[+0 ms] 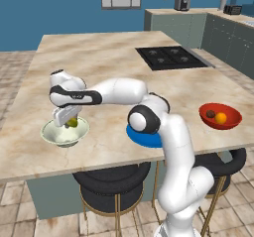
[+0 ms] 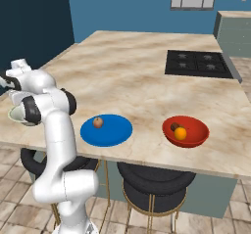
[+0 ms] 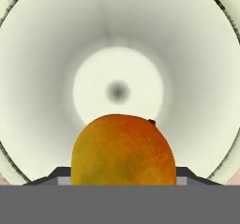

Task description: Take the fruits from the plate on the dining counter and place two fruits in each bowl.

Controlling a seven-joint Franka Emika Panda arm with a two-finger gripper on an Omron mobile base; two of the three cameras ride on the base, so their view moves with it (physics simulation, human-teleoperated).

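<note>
Fingers (image 3: 123,183) closed on the green-yellow fruit (image 3: 123,150), held directly above the centre of the pale bowl (image 3: 42,78) on the table (image 1: 99,62).

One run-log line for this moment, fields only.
pincer: shut on green-yellow fruit | position: over pale bowl | red bowl: brown fruit, orange | blue plate: apple

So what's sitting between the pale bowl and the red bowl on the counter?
The blue plate lies between the pale bowl and the red bowl, with one pinkish-red apple on it, clearest in the right base view.
</note>
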